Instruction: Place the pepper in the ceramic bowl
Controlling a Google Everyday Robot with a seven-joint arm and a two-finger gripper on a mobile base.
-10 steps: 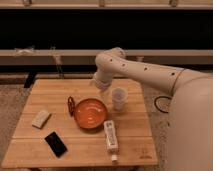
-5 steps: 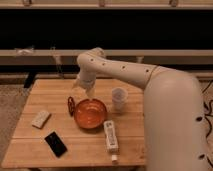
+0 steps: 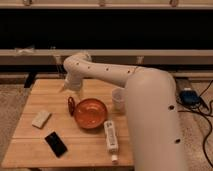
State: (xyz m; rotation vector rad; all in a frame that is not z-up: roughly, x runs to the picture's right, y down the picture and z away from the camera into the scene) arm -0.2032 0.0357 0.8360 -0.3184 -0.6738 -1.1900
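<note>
We can read no text, label, brand, number or sign here. The white tube (image 3: 111, 136), lying on the surface (image 3: 30, 150) at about 5 o'clock from the ceramic bowl (image 3: 90, 113), carries faint grey marks along its side, too blurred for us to make out as letters. The dark flat slab (image 3: 55, 143) at 8 o'clock and the pale block (image 3: 41, 118) at 9 o'clock give us nothing legible. The gripper (image 3: 70, 89) hangs over the surface at about 11 o'clock from the bowl, and we can make out no marking on it.
</note>
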